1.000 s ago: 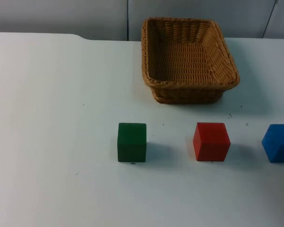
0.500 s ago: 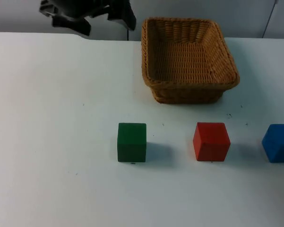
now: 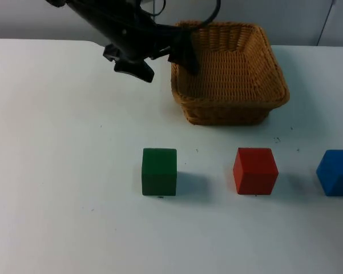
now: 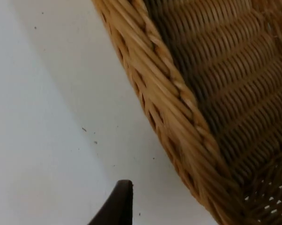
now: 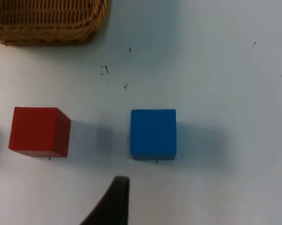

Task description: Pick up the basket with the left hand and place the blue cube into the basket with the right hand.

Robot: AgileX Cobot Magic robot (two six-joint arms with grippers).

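**Left arm has reached the basket's near-left rim; nothing gripped yet**

Since half a second ago the left arm has swung down from the far edge of the table and now hangs over the left wall of the basket. The left gripper is spread wide: one black finger sits outside the wall over the white table top, the other is over the basket's inside, so the rim runs between them without being pinched. In the left wrist view the rectangular woven wicker basket passes close by, its braided rim slanting across the fingertip's line.

The right gripper waits above the blue wooden cube; whether its fingers are apart or together I cannot tell. In the top view that cube lies at the right edge of the picture, about mid-depth, well apart from the basket. A red wooden cube stands between it and a green wooden cube.

Risks, as I judge them: the wall slopes outward, so a shallow closing could slide off the rim or shove the light basket sideways instead of clamping it. A one-sided hold may also let the basket tip when lifted, leaving a tilted target for the cube. For the right arm, the red cube is the nearest neighbour and the likeliest to be nudged.
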